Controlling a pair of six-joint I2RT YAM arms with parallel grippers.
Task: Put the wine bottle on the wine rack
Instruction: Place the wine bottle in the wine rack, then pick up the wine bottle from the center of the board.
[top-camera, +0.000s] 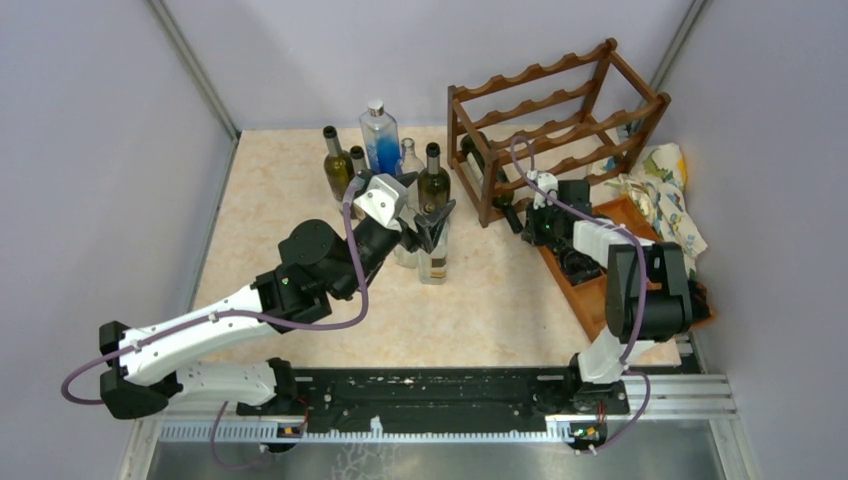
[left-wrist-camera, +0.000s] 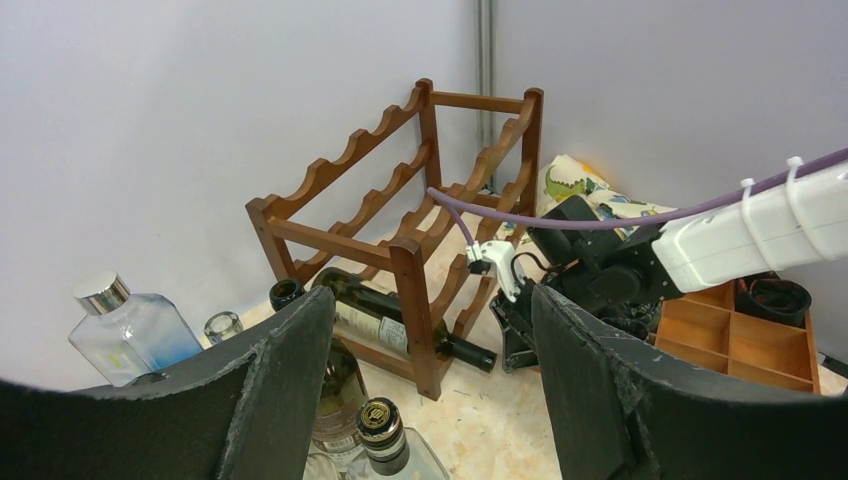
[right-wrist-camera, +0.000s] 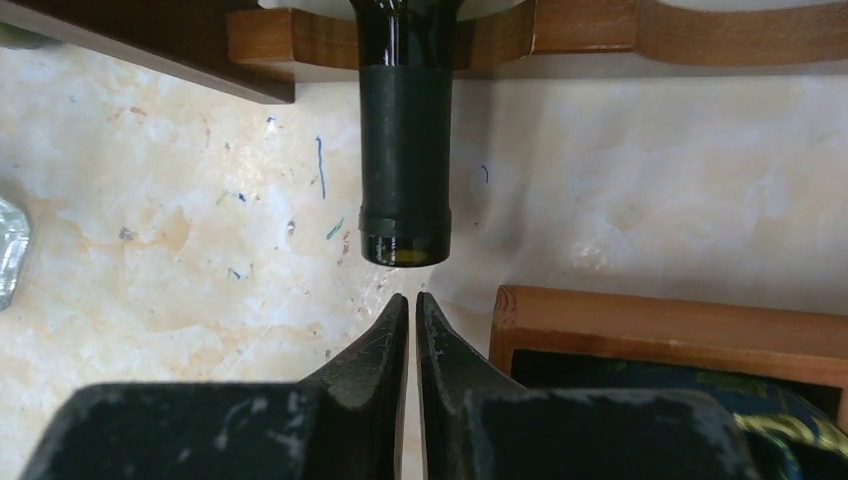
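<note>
The dark reddish-brown wine rack (top-camera: 530, 72) stands at the back right. A dark wine bottle (left-wrist-camera: 385, 322) lies on its lowest tier, with its neck (right-wrist-camera: 404, 170) sticking out toward the front. My right gripper (right-wrist-camera: 411, 298) is shut and empty, a short gap in front of the bottle's mouth; it also shows in the top view (top-camera: 517, 214). My left gripper (left-wrist-camera: 432, 295) is open and empty. It hovers above a group of standing bottles, over a clear bottle with a dark cap (left-wrist-camera: 383, 430) and a green one (left-wrist-camera: 338, 395).
Several upright bottles stand at the back middle, among them a clear blue one (top-camera: 380, 140) and a green one (top-camera: 335, 165). A flat wooden compartment tray (top-camera: 600, 292) lies in front of the rack under the right arm. A patterned cloth (top-camera: 668, 185) lies by the right wall.
</note>
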